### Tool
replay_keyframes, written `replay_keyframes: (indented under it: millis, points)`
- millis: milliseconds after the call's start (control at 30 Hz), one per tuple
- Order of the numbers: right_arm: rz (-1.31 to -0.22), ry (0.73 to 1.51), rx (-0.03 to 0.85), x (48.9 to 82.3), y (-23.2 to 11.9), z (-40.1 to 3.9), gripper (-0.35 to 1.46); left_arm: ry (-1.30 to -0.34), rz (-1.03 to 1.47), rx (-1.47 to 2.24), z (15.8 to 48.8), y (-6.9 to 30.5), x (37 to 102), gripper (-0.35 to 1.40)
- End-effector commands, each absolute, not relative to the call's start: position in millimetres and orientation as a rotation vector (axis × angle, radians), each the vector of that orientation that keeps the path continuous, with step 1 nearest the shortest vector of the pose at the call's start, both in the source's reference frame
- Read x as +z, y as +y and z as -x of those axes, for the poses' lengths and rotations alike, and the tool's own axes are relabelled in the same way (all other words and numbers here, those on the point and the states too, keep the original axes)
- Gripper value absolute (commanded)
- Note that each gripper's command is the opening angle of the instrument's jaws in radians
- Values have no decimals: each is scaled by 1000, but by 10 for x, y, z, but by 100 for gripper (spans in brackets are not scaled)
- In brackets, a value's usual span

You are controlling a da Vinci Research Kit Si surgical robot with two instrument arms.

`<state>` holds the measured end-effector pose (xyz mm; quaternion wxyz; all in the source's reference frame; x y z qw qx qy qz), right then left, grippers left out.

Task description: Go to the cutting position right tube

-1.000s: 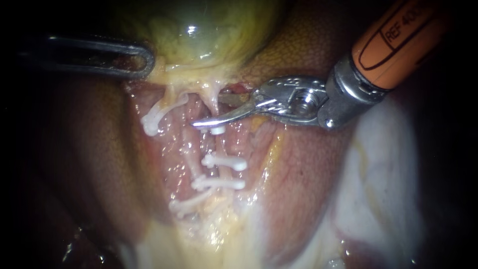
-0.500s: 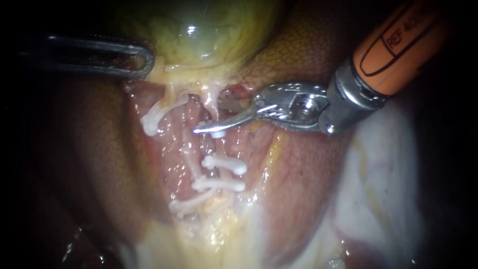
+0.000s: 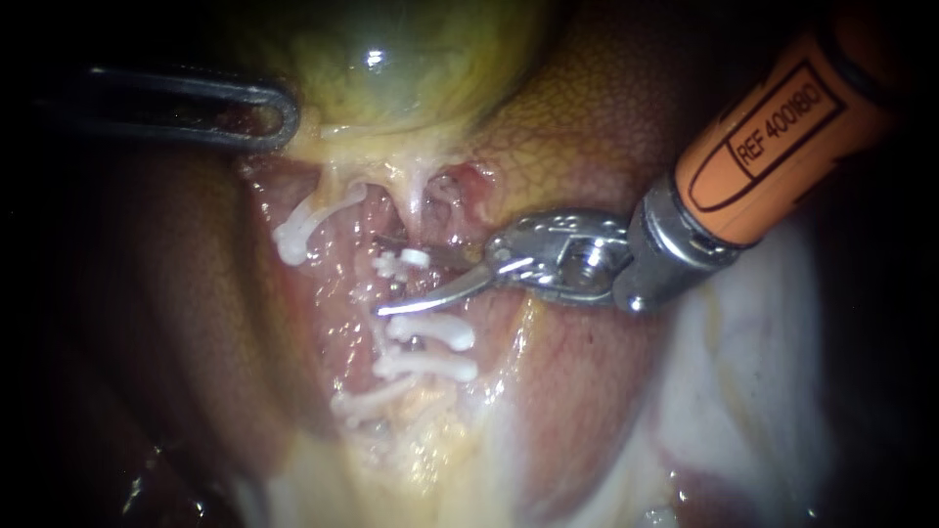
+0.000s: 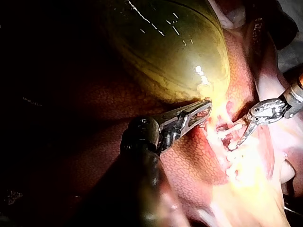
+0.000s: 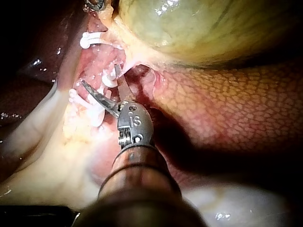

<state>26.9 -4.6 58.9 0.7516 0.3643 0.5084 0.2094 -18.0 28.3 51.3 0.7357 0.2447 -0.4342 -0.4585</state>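
The yellow-green gallbladder (image 3: pixel 391 59) sits at the top, and two pale tubes run down from its neck. The right tube (image 3: pixel 419 282) carries white clips, the top one (image 3: pixel 414 258) and two lower ones (image 3: pixel 430 330) (image 3: pixel 426 368). My right instrument (image 3: pixel 383 276) has an orange shaft, and its blades stand open astride the right tube, with the top clip between them. In the right wrist view the same open blades (image 5: pixel 99 74) straddle the tube. My left instrument (image 3: pixel 266 112) holds its jaws shut on tissue at the gallbladder's neck (image 4: pixel 204 112).
The left tube bears a white clip (image 3: pixel 298 227), and another clip (image 3: pixel 364 403) lies lower down. Mottled brown liver (image 3: pixel 587 108) surrounds the field on both sides. Pale yellow fatty tissue (image 3: pixel 421 469) lies below the clips.
My right instrument has moved down along the right tube. Its lower blade now lies below the top clip instead of above it. The left instrument has held still.
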Motion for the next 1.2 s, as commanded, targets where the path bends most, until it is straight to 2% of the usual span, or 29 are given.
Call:
replay_keyframes:
  millis: [33, 567, 867, 1067, 1200]
  points:
    - [-802, 1109, 457, 589, -47, -269, 110, -954, -538, -1008, 179, 283, 513, -35]
    - [-880, 1115, 409, 599, -61, -278, 108, -954, -537, -1008, 180, 283, 513, -35]
    - [-1056, 1298, 386, 600, -59, -289, 103, -954, -537, -1008, 180, 283, 514, -35]
    - [-1132, 1410, 341, 600, -57, -295, 103, -954, -537, -1008, 180, 283, 514, -35]
    - [-1167, 1458, 321, 599, -56, -302, 103, -954, -537, -1008, 180, 283, 514, -35]
